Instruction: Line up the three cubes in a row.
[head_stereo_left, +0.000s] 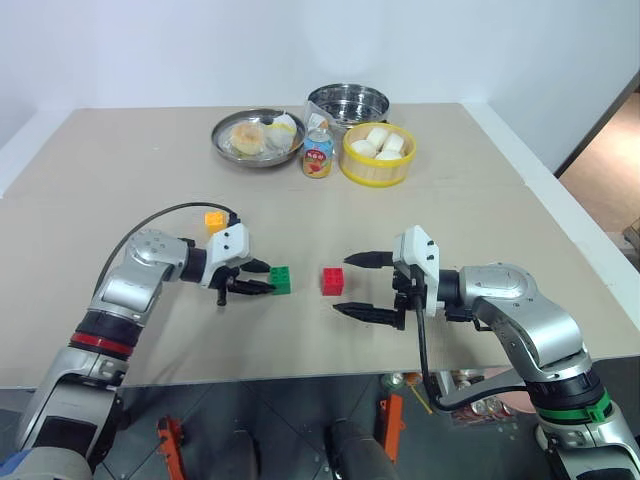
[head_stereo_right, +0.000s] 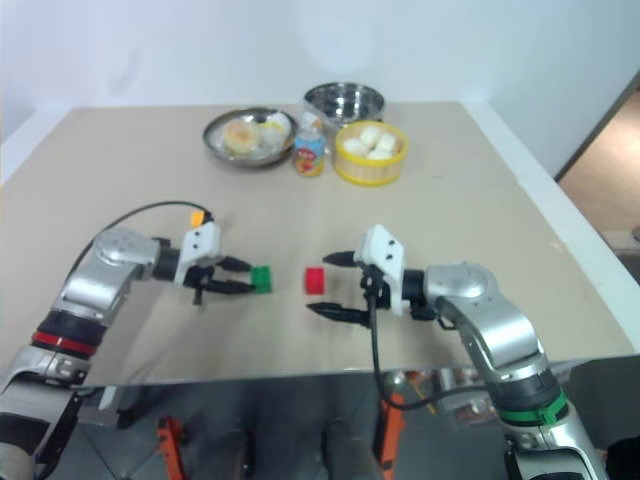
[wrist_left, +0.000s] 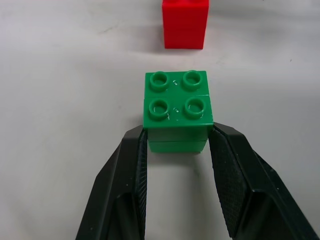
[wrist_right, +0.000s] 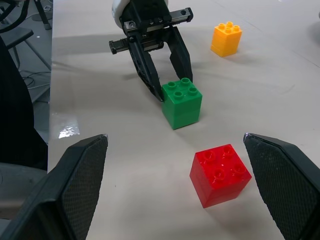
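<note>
The green cube (head_stereo_left: 281, 280) stands on the tan table (head_stereo_left: 470, 200), and my left gripper (head_stereo_left: 268, 277) is shut on its near end, a finger on each side. The red cube (head_stereo_left: 332, 281) sits a short gap to its right, in the same line. My right gripper (head_stereo_left: 342, 284) is open wide, and the red cube lies just at its fingertips, touching neither finger. The yellow-orange cube (head_stereo_left: 215, 220) stands alone, further back, behind my left hand. In the right wrist view the green cube (wrist_right: 182, 102), the red cube (wrist_right: 220, 174) and the yellow-orange cube (wrist_right: 226, 39) all show.
At the back of the table stand a metal bowl (head_stereo_left: 258, 138) with a bun, a steel pot (head_stereo_left: 347, 103), a yellow bowl (head_stereo_left: 378, 170) of white buns and a small printed can (head_stereo_left: 318, 153). The table's front edge runs just below both arms.
</note>
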